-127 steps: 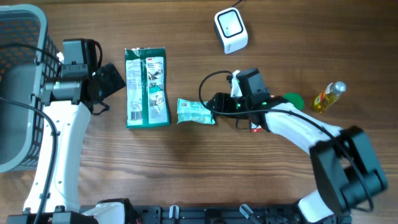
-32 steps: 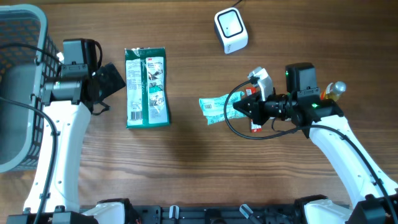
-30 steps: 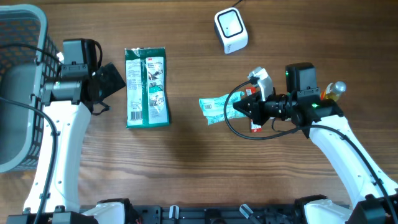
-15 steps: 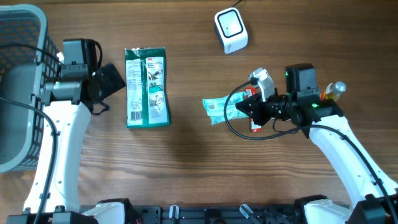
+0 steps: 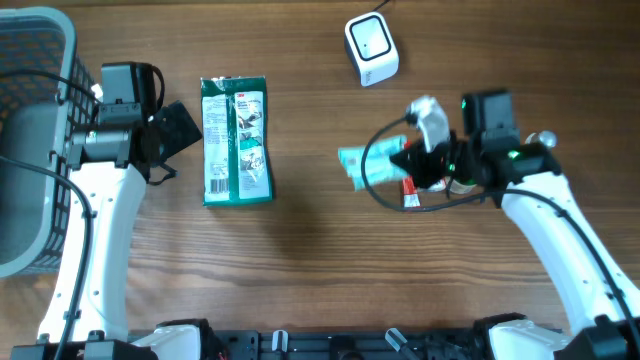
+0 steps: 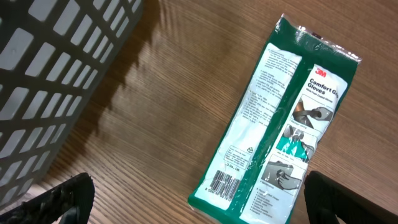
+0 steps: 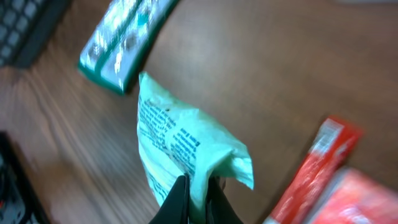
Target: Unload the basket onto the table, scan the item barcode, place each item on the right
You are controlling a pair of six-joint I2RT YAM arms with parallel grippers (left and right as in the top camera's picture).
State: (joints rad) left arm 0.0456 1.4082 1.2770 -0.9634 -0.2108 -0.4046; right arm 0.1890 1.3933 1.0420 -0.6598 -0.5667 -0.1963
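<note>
My right gripper (image 5: pixel 398 163) is shut on one end of a pale green packet (image 5: pixel 356 166) and holds it off the table right of centre. In the right wrist view the crumpled packet (image 7: pixel 180 140) sticks out from the pinched jaws of that gripper (image 7: pixel 198 193), its printed text showing but no barcode. The white scanner (image 5: pixel 371 48) stands at the back, apart from the packet. My left gripper (image 5: pixel 178 128) hangs open beside a green glove pack (image 5: pixel 236 140). That pack (image 6: pixel 286 124) lies flat, barcode up, on the table to the right of the left gripper (image 6: pixel 202 198).
A grey basket (image 5: pixel 30 150) fills the left edge and shows in the left wrist view as well (image 6: pixel 50 81). A red packet (image 5: pixel 411 197) lies under my right arm, seen as well from the right wrist (image 7: pixel 317 168). A small bottle (image 5: pixel 544 139) stands at the far right.
My right arm has carried the pale green packet a little to the right and toward the back, turning it. The left arm and the glove pack have stayed put.
</note>
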